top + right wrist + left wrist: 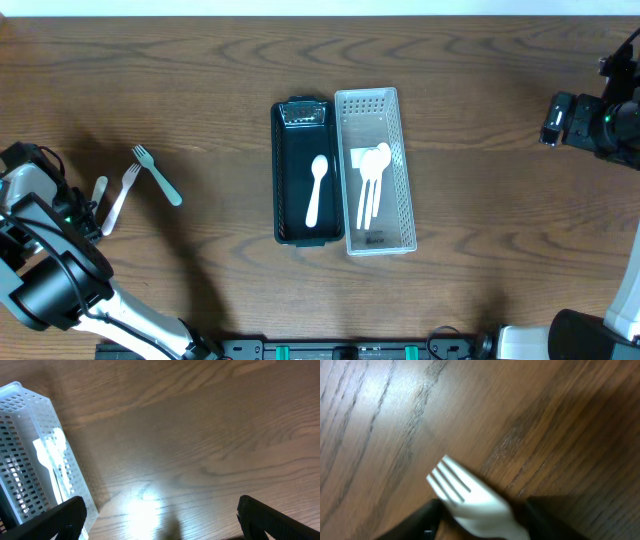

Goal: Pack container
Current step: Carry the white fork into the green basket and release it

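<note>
On black container (292, 205), pale illegible label (303, 116)

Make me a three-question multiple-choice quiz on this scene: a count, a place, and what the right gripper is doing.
1. How many spoons lie in the black tray beside the clear basket? A) none B) one C) three
2. Where do the forks lie? A) in the black tray B) in the clear basket C) on the table
3. How is the right gripper? A) open and empty B) shut on a spoon C) shut on a fork

Answers: 1 B, a single white spoon shows against the black floor. 2 C, they rest on bare wood apart from the tray. 3 A, its fingers stand wide apart over bare wood.
</note>
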You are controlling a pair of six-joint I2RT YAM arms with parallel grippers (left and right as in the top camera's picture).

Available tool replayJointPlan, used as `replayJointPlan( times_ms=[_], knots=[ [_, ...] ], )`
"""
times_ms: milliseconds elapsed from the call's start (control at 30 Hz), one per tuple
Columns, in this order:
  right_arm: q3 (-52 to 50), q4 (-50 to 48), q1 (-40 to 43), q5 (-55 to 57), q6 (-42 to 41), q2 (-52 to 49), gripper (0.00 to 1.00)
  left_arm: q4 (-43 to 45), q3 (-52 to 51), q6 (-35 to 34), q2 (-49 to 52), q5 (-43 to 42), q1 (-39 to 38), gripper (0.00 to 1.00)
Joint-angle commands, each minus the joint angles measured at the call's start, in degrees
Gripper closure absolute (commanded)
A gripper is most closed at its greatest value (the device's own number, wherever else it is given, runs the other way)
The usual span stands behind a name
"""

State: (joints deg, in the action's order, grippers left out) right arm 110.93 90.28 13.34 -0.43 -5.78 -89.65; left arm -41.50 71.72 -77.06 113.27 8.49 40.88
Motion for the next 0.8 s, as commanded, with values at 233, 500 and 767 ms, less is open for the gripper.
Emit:
replayJointPlan(
  times_ms=[233,500,767],
  knots=[
    [-0.07,0.20,0.50,0.17,0.70,-0.04,0.01,-0.15,-0.42,-0.15,2.14,0.96,0.57,0.67],
    [-0.07,0.79,0.50,0.17,0.70,-0.04,0.01,0.63,-0.42,0.04,2.14,-1.81,0.57,0.75],
    [-0.07,0.83,0.50,0.17,0.70,-0.04,0.01,1.64,-0.42,0.55,2.14,-3.78,0.57,0.85]
  ],
)
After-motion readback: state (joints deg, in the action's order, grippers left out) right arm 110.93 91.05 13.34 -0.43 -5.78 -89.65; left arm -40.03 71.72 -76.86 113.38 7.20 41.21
